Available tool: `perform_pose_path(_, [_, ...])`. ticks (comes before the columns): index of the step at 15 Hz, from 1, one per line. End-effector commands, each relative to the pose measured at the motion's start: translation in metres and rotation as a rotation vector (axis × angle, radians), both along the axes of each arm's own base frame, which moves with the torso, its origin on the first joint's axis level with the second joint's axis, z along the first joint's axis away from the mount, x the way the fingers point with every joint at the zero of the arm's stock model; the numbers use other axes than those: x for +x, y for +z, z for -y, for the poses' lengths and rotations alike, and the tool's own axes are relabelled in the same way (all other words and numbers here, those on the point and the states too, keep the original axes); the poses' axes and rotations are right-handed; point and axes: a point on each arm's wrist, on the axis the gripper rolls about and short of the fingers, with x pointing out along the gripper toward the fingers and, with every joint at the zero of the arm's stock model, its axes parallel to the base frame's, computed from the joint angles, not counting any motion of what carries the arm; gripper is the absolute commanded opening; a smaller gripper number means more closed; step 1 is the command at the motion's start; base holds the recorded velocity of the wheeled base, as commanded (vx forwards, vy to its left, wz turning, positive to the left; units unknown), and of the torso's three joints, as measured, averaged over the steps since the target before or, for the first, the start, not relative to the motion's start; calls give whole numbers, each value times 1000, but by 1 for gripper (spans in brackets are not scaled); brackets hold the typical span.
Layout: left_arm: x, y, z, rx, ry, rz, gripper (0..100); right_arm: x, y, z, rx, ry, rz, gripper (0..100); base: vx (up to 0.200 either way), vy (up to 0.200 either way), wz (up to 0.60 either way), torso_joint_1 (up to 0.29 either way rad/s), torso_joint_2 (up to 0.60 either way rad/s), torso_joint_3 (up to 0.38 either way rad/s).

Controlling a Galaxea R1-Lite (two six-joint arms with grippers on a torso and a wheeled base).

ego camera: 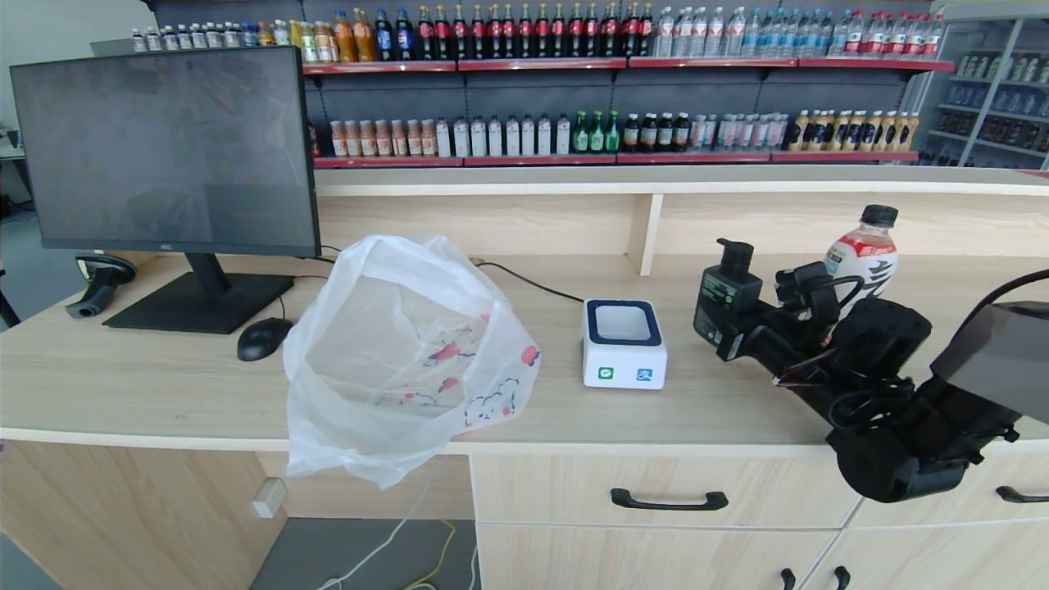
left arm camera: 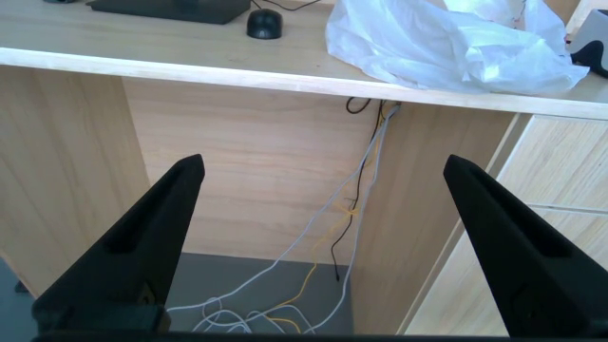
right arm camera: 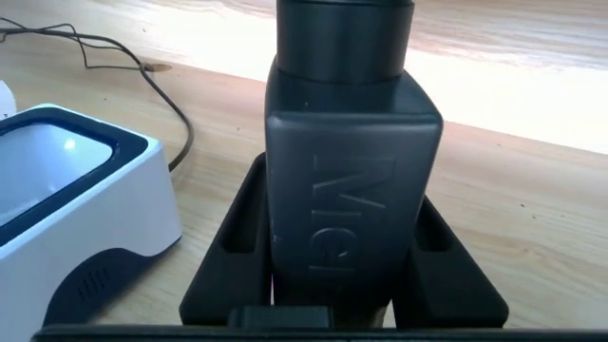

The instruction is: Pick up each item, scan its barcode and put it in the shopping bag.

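Right gripper [right arm camera: 342,285] clamps a dark bottle [ego camera: 725,299], seemingly clear of the counter [ego camera: 164,385], near the white scanner [ego camera: 623,342]; left gripper [left arm camera: 323,163] hangs spread wide below the counter edge.

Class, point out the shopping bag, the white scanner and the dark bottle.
shopping bag [ego camera: 385,434]: head view, front wall.
white scanner [ego camera: 624,369]: head view, front face.
dark bottle [right arm camera: 351,190]: right wrist view, embossed body.
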Motion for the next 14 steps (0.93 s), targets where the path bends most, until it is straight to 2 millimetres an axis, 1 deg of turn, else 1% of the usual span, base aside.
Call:
perform_pose_path(1, [0, 0, 0, 0, 0, 1, 100, -6, 18, 2, 7, -3, 51, 0, 0, 0, 0, 0, 0, 0])
perform_pose_path(3, [0, 0, 0, 0, 0, 1, 100, -11, 29, 2, 10, -1, 77, 0, 0, 0, 0, 0, 0, 0])
perform_pose_path(5, [0, 0, 0, 0, 0, 1, 100, -27, 41, 3, 11, 1, 91, 0, 0, 0, 0, 0, 0, 0])
perform_pose_path(6, [0, 0, 0, 0, 0, 1, 100, -36, 50, 3, 12, 6, 110, 0, 0, 0, 0, 0, 0, 0])
perform_pose_path(7, [0, 0, 0, 0, 0, 1, 100, -46, 60, -3, 11, 26, 131, 0, 0, 0, 0, 0, 0, 0])
perform_pose_path(9, [0, 0, 0, 0, 0, 1, 100, -62, 70, -10, 9, 54, 154, 0, 0, 0, 0, 0, 0, 0])
perform_pose_path(10, [0, 0, 0, 0, 0, 1, 100, -74, 76, -11, 8, 66, 164, 0, 0, 0, 0, 0, 0, 0])
perform_pose_path(11, [0, 0, 0, 0, 0, 1, 100, -82, 77, -11, 5, 68, 164, 0, 0, 0, 0, 0, 0, 0])
perform_pose_path(12, [0, 0, 0, 0, 2, 1, 100, -89, 83, -11, 8, 74, 180, 0, 0, 0, 0, 0, 0, 0])
perform_pose_path(13, [0, 0, 0, 0, 0, 1, 100, -95, 87, -14, 14, 91, 192, 0, 0, 0, 0, 0, 0, 0])
perform_pose_path(14, [0, 0, 0, 0, 0, 1, 100, -106, 89, -21, 19, 124, 189, 0, 0, 0, 0, 0, 0, 0])
